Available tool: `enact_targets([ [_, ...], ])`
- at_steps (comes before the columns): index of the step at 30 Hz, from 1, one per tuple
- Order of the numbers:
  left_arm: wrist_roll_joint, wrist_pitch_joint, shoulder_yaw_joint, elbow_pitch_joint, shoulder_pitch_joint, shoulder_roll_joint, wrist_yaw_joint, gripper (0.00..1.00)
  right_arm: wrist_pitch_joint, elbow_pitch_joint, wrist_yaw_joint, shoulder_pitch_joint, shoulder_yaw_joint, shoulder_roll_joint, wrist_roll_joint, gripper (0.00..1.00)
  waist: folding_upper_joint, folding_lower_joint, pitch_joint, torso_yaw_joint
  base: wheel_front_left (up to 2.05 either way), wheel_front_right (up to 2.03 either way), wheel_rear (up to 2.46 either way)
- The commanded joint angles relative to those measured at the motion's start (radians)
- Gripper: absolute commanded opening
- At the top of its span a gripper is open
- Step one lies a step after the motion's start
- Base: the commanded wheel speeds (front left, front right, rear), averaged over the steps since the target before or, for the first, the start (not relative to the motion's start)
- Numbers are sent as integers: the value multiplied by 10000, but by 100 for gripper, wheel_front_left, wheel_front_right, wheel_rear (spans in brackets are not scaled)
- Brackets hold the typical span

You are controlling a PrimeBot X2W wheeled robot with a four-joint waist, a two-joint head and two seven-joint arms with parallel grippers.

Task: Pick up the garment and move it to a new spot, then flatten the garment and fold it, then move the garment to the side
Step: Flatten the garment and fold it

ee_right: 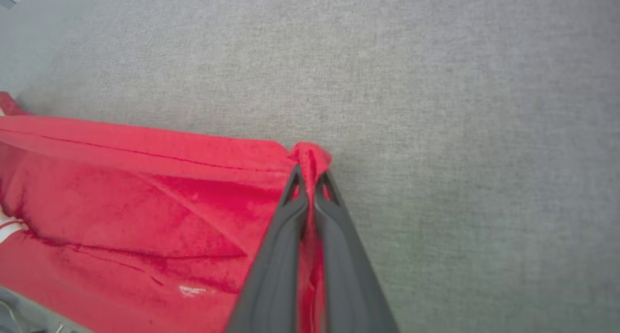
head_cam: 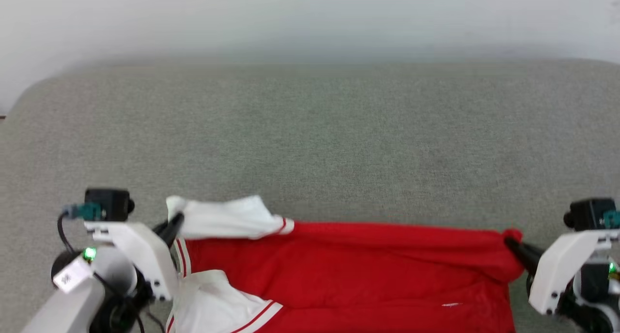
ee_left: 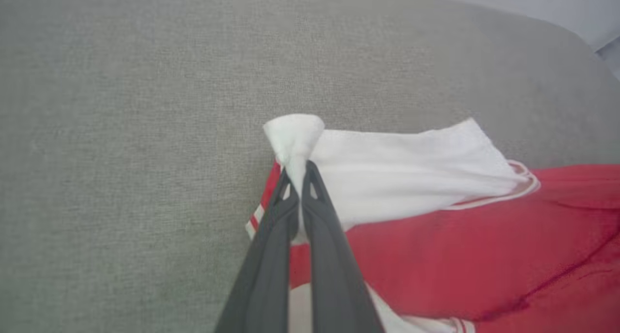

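Observation:
The garment is a red jersey shirt with white sleeves and striped trim, lying across the near part of a grey-green cushioned surface. My left gripper is shut on the tip of a white sleeve at the shirt's left end; in the left wrist view the pinched white cloth bulges past the left gripper. My right gripper is shut on a red corner at the shirt's right end. The right wrist view shows the right gripper pinching red fabric.
The grey-green surface stretches wide and flat behind the shirt up to a pale wall. Its rounded left corner lies at the far left. A small white mark sits on the red cloth near my right arm.

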Motion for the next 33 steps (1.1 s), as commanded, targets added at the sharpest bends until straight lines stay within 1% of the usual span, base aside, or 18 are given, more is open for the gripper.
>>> enact_targets([
  [1,-100,-179,53,-150,598,60,156,0,-96,-154,-17,520,-162,197,-122,0,0,1,-234,148,0,0,0],
  [4,-227,-557,81,-261,1428,-71,331,0,-243,-342,-15,1105,-291,491,-281,0,0,1,-350,178,0,0,0],
  [6,-352,-766,89,-262,1885,-185,411,0,-346,-329,-15,1466,-358,733,-301,0,0,1,-411,192,0,0,0],
  [9,-515,-962,80,-222,2494,-337,479,0,-519,-209,-14,1894,-467,933,-314,0,0,1,-533,210,0,0,0],
  [13,-766,-1000,37,-114,3145,-425,575,0,-736,32,-14,2346,-548,1092,-340,0,0,1,-633,185,0,0,0],
  [20,-1051,-937,-37,287,3620,-628,533,0,-1021,398,-15,2626,-622,1237,-410,0,0,1,-683,86,0,0,0],
  [21,-1126,-912,-38,382,3639,-684,506,0,-1033,442,-15,2661,-545,1275,-415,9,0,1,-687,73,0,0,0],
  [22,-1163,-847,-80,490,3645,-710,460,0,-1020,503,-15,2679,-464,1347,-328,28,0,1,-690,62,0,0,0],
  [23,-1199,-841,-93,581,3626,-735,443,0,-1051,555,-15,2695,-409,1388,-284,45,0,1,-699,50,0,0,0],
  [24,-1254,-876,-76,643,3599,-798,423,0,-1130,571,-15,2711,-371,1425,-295,100,0,1,-707,45,0,0,0],
  [25,-1270,-905,-72,718,3562,-852,400,11,-1226,573,-15,2739,-367,1497,-242,100,0,1,-713,45,0,0,0],
  [26,-1244,-896,-96,795,3532,-872,398,43,-1297,578,-15,2778,-358,1530,-227,100,0,1,-731,42,0,0,0],
  [27,-1163,-963,-106,862,3479,-887,437,100,-1389,558,-18,2817,-393,1558,-197,100,0,1,-746,37,0,0,0],
  [29,-1031,-1254,-56,911,3370,-922,423,100,-1493,442,-17,2892,-449,1635,21,100,0,1,-800,12,0,0,0],
  [33,-601,-2095,110,820,3135,-905,491,100,-1596,30,-12,3008,-543,1414,43,100,0,1,-937,-50,0,0,0],
])
